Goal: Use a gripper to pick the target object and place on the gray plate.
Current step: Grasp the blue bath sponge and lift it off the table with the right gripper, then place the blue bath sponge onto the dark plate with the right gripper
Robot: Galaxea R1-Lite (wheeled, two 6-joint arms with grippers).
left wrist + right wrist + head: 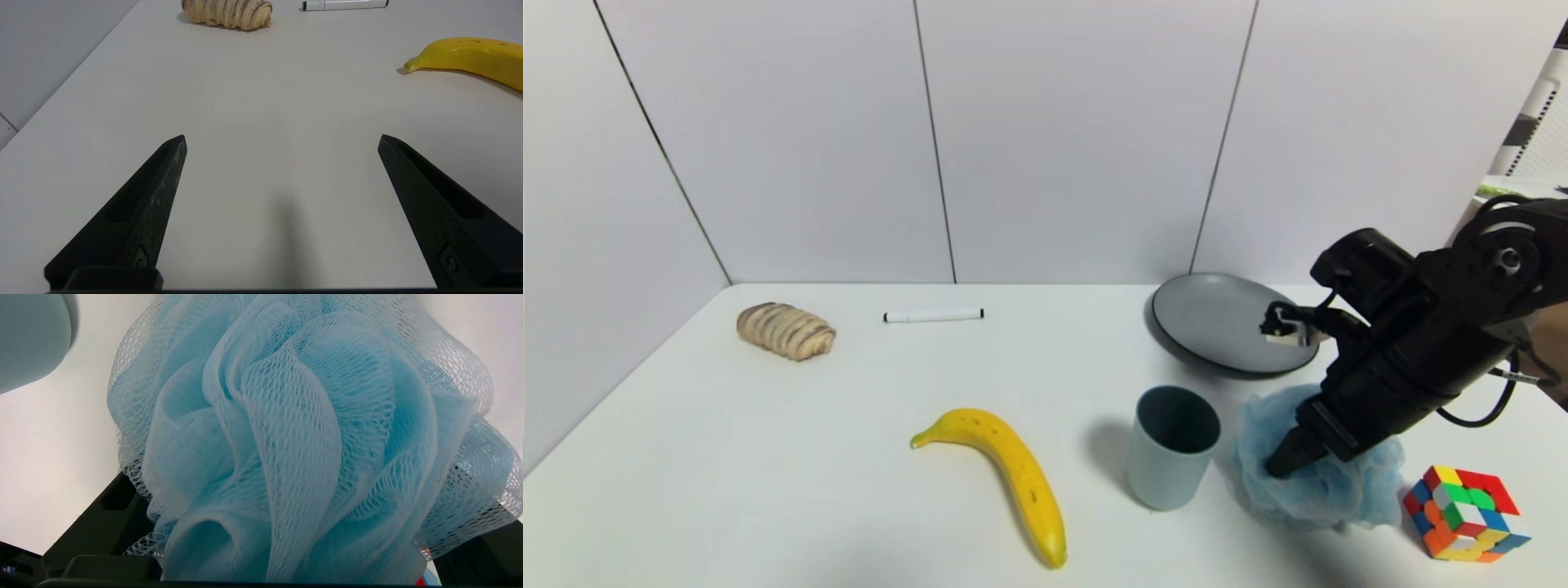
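The light blue mesh pouf [1327, 482] lies on the white table at the front right, between the cup and the cube. My right gripper [1286, 465] reaches down into it from the right. One dark finger [1282, 461] shows at the pouf's left side; the other is hidden in the mesh. In the right wrist view the pouf [286, 437] fills the space between the two wide-apart fingers [110, 514]; the tips are hidden. The gray plate [1217, 322] sits empty behind the pouf. My left gripper [282, 139] is open and empty over bare table, out of the head view.
A gray-blue cup [1172, 449] stands just left of the pouf. A colour cube [1463, 513] sits to its right. A banana [1005, 469] lies front centre, a bread roll [786, 330] and a white marker [934, 315] at the back left. Walls close the back and left.
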